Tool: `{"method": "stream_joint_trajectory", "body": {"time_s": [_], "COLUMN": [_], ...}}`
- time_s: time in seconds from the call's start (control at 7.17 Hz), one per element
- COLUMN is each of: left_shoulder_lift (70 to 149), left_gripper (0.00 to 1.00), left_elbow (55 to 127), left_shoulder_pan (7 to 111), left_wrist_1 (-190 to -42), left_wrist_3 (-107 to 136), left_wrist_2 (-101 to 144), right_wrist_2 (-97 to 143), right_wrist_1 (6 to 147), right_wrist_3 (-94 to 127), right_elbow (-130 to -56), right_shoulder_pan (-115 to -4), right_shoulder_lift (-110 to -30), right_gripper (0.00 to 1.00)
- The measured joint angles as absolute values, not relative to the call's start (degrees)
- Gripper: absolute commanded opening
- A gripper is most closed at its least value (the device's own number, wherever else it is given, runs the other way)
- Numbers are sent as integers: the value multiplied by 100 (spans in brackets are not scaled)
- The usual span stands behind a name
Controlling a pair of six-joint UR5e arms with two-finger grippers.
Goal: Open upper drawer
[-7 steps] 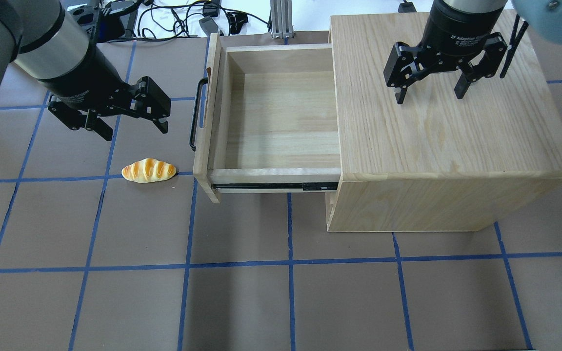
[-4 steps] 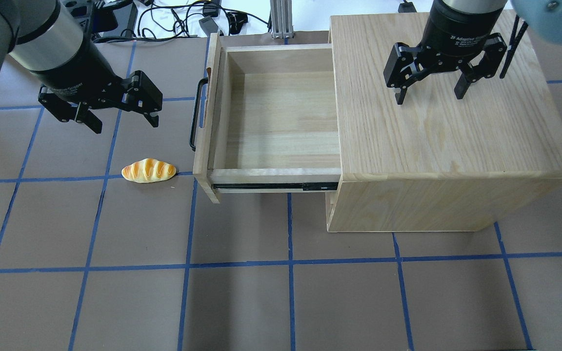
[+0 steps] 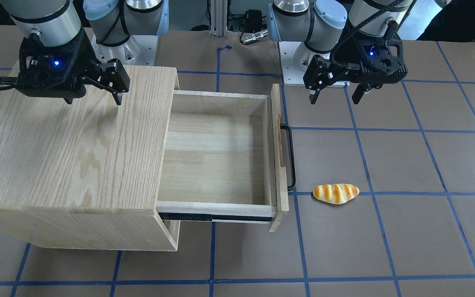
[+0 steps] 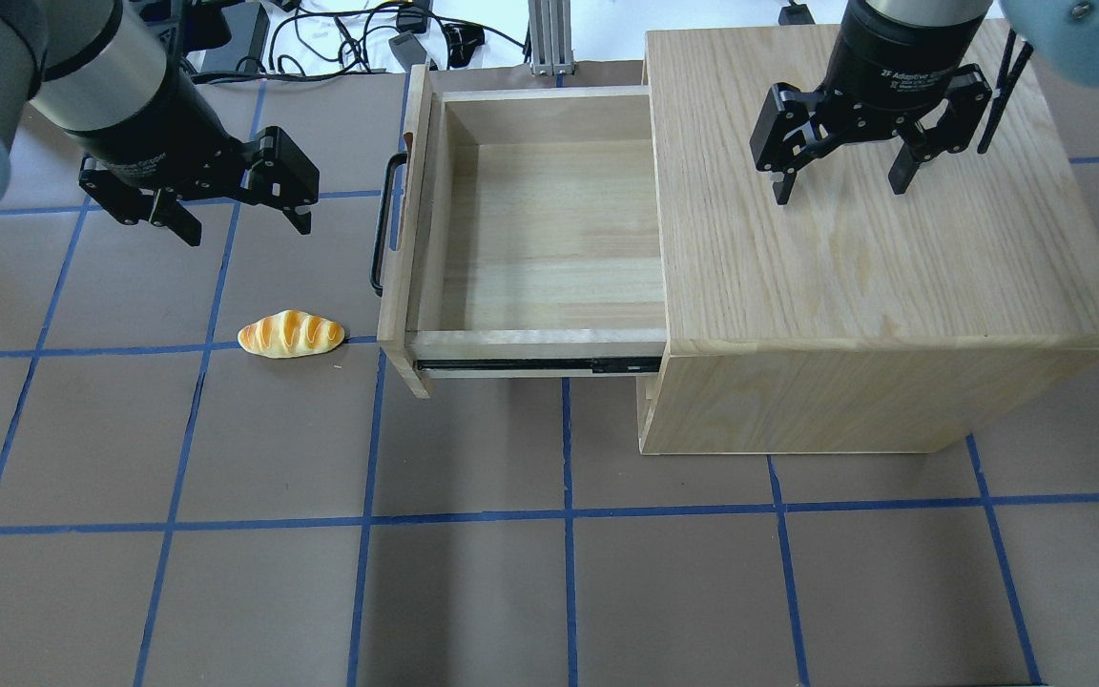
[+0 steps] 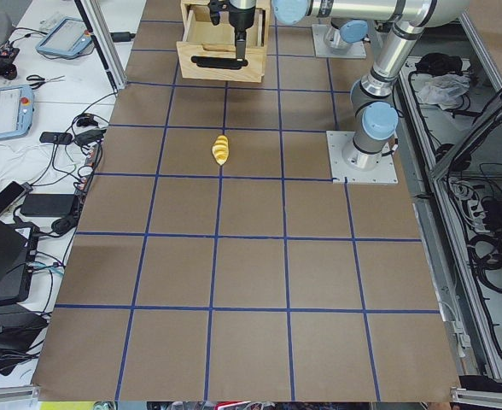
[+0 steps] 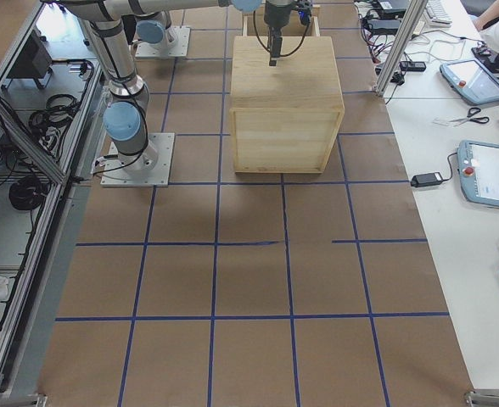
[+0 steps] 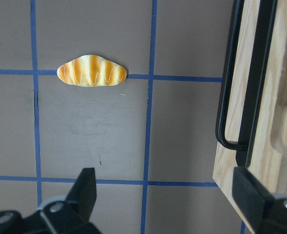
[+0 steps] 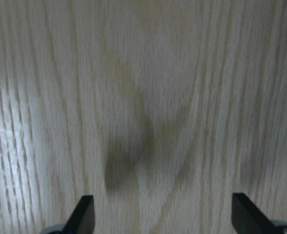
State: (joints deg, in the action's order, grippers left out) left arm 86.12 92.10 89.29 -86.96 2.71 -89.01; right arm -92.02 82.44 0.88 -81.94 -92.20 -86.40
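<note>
The upper drawer [image 4: 549, 229] is a pale-wood tray, pulled far out of the oak-grain cabinet [image 4: 855, 191] toward the view's left; it is empty inside [image 3: 217, 156]. Its front panel carries a long black bar handle [image 4: 382, 221], also in the front view [image 3: 290, 156] and the left wrist view [image 7: 241, 97]. My left gripper [image 4: 242, 221] is open and empty, hovering over the table left of the handle, apart from it [image 3: 335, 98]. My right gripper [image 4: 838, 191] is open and empty just above the cabinet top [image 3: 93, 101].
A toy bread roll [image 4: 291, 334] lies on the brown mat near the drawer's front corner, also in the left wrist view [image 7: 92, 71]. Cables and boxes [image 4: 368, 29] lie beyond the table's far edge. A black slide rail [image 4: 530, 364] shows under the drawer.
My left gripper has drawn away from the handle toward the far left, still open. The drawer, roll and right gripper have not moved.
</note>
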Motion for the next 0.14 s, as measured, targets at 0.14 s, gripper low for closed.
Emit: {"method": "stream_joint_trajectory", "body": {"time_s": [0.14], "left_shoulder_lift": [8608], "left_gripper": [100], "left_elbow": [9210], "left_shoulder_pan": [8930], "left_wrist_1": [-8693], "left_wrist_3": [269], "left_wrist_2": [-8897], "right_wrist_2": [-9202], "right_wrist_1": [8244], "right_wrist_3": [88], "right_elbow": [-8193], "right_shoulder_pan": [-9220], "right_shoulder_lift": [-8640], "right_gripper": [100]}}
